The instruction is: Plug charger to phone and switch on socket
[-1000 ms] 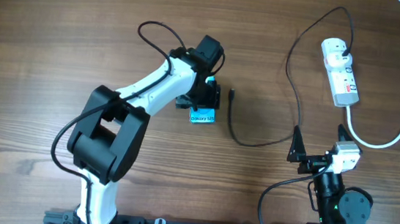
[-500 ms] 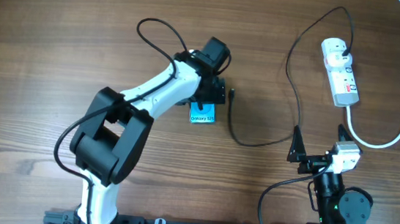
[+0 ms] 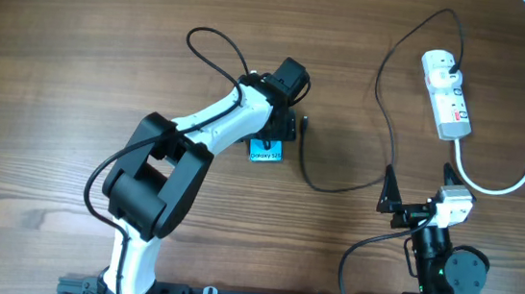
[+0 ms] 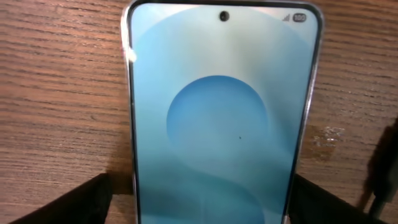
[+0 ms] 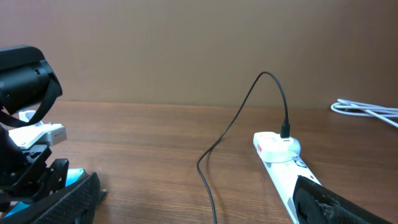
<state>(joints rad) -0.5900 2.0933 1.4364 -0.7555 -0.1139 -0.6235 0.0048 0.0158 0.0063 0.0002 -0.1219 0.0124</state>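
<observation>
Overhead, one glossy, round-cornered phone [image 4: 217, 124] with a cyan screen lies flat on the wood-grain table [image 3: 57, 69], straddled by the left gripper [image 4: 202, 202] with jaws spread (neither finger clearly pressing it). One thin black charger [image 3: 378, 86] loops from the single white socket [image 3: 446, 94], its plug tip [image 3: 303, 126] just beside the phone. The right gripper [image 3: 420, 186] gapes empty, well apart.

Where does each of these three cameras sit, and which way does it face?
Overhead: above the table, facing straight down; left arm, right arm, phone, charger, socket show.
Left wrist: on the left gripper, facing down onto the phone; its fingers fill the bottom corners.
Right wrist: low, facing level across the table toward socket and left arm; own fingers below.
Shared: overhead and right wrist both show charger and socket.
</observation>
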